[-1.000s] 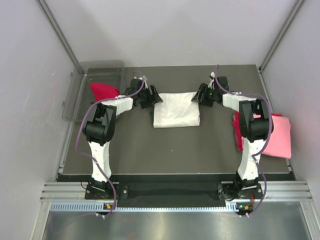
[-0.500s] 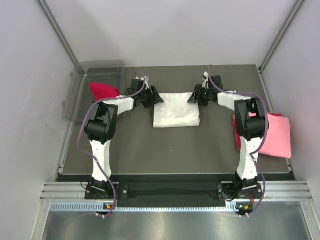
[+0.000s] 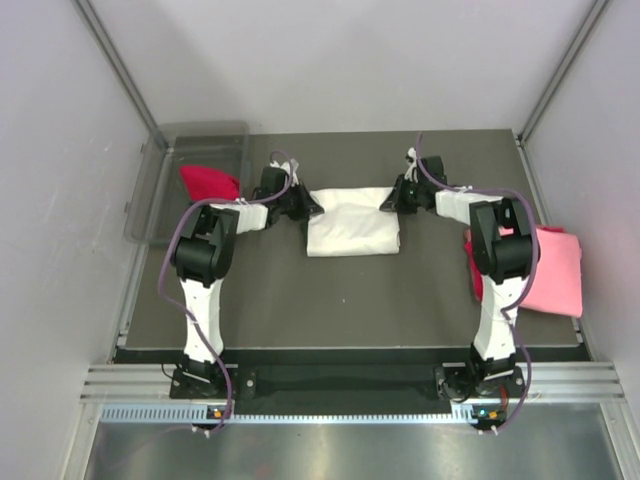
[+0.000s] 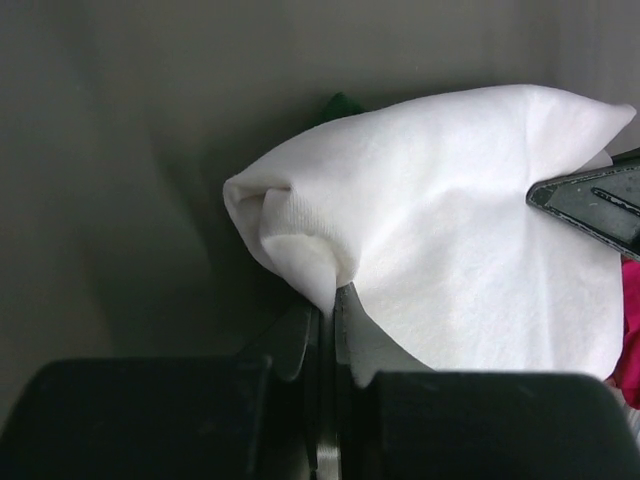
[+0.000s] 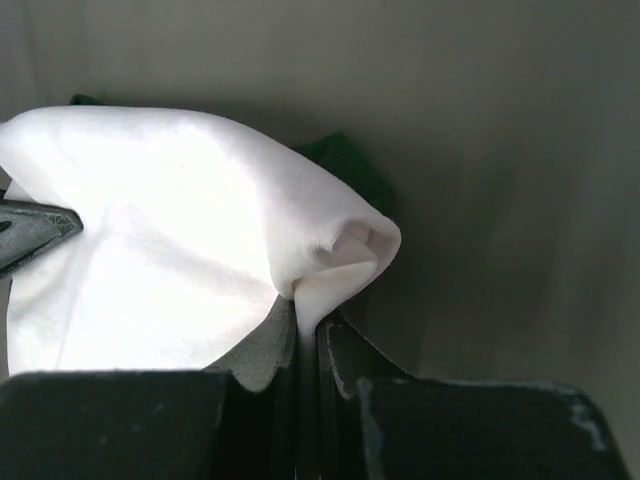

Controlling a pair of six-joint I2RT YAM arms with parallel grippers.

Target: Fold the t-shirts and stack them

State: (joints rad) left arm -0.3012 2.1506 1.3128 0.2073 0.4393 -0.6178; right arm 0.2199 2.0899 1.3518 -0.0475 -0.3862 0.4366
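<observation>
L gripper (image 3: 310,203) & R gripper (image 3: 390,203) are both pinching shut on cloth. Nearest, R side: pink t-shirt (image 3: 555,270) is lying folded over red t-shirt (image 3: 472,268); stack is starting, I judge. Mid-table: white t-shirt (image 3: 352,225) is lying part-folded, my jaws gripping its 2 far corners. Farthest, L: 2nd red t-shirt (image 3: 207,181) is sitting bunched in bin (image 3: 200,135), awaiting folding. Approx. halfway, I reckon.

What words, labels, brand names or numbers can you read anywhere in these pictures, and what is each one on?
None can be read.
The white t-shirt shows only plain cloth in every view.
The pink t-shirt and the red t-shirt on the left show no print.
Small coloured spots near the arm bases are too small to read.
</observation>
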